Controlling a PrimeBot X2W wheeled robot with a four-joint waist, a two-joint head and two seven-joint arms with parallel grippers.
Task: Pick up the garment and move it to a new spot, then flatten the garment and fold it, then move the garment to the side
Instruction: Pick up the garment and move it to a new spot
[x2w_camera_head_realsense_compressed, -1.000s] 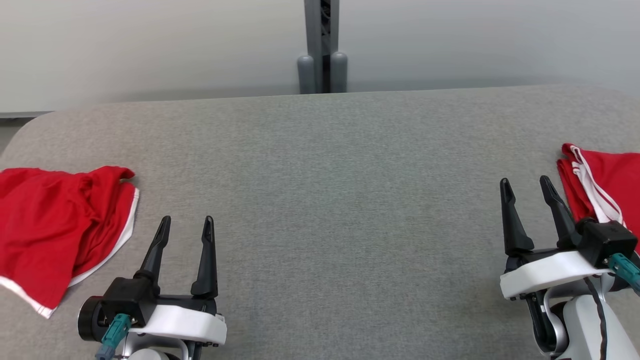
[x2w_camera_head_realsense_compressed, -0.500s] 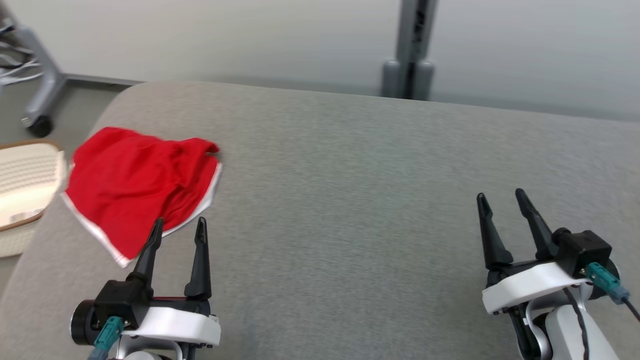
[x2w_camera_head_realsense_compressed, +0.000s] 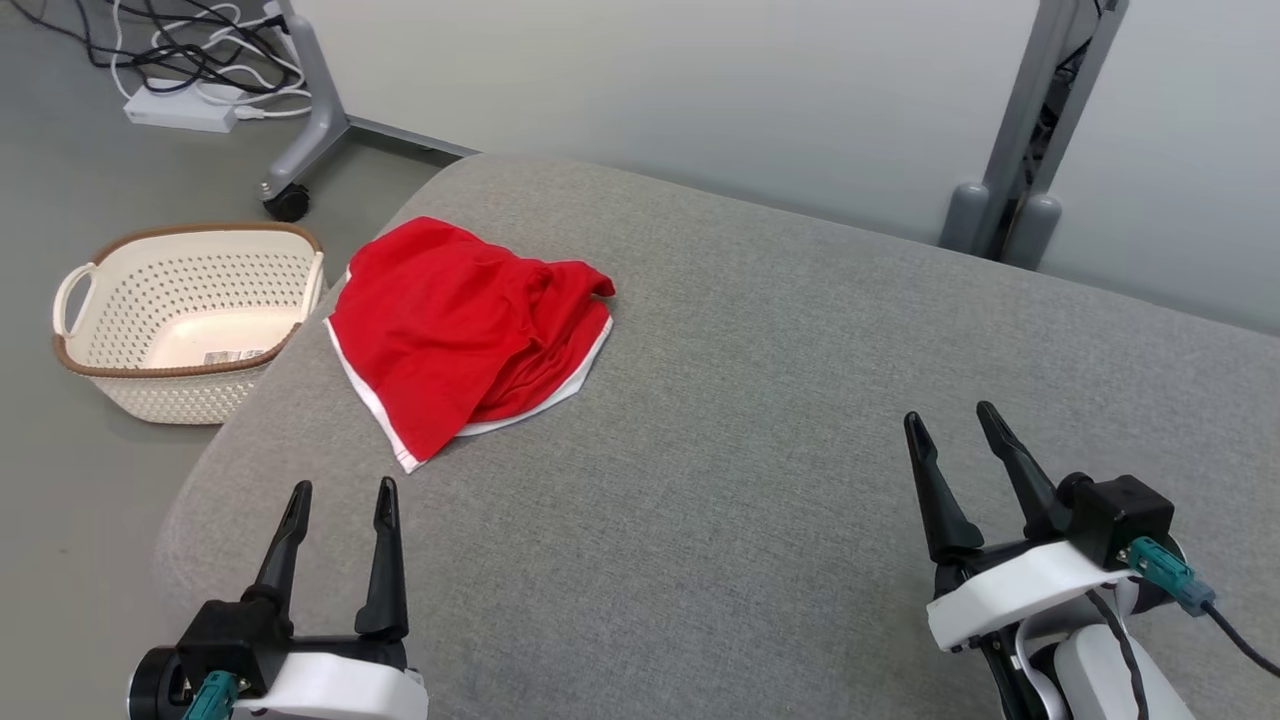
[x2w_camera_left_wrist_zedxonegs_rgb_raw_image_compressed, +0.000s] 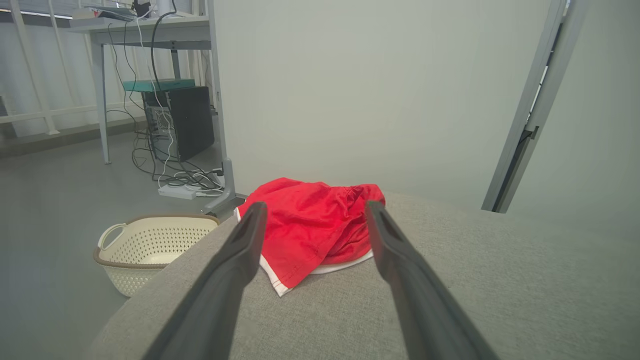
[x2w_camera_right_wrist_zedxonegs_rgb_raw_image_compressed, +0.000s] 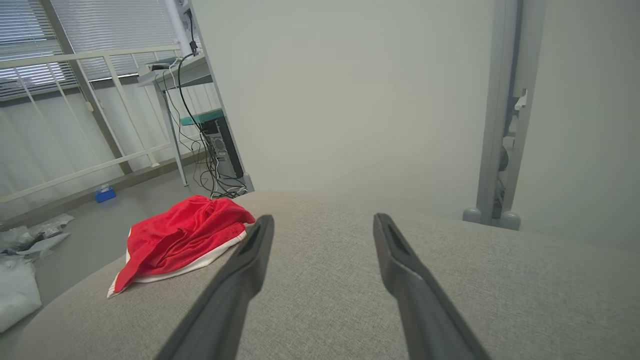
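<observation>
Turning left, nothing picked up yet: the red garment (x2w_camera_head_realsense_compressed: 465, 335) lies crumpled at the bench's (x2w_camera_head_realsense_compressed: 760, 400) far left corner, with pickup, flattening, folding and setting aside all left to do. The left gripper (x2w_camera_head_realsense_compressed: 342, 486) hovers nearest it, fingers spread and empty; the right gripper (x2w_camera_head_realsense_compressed: 948, 413), likewise spread and empty, hangs well apart

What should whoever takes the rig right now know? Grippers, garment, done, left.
Left gripper: open, empty, over the near left of the grey surface.
Right gripper: open, empty, over the near right.
Red garment: crumpled near the surface's far left corner, ahead of the left gripper, neither gripper on it.
Done: no step yet.
Left: pick it up, move it, flatten, fold, set aside.
</observation>
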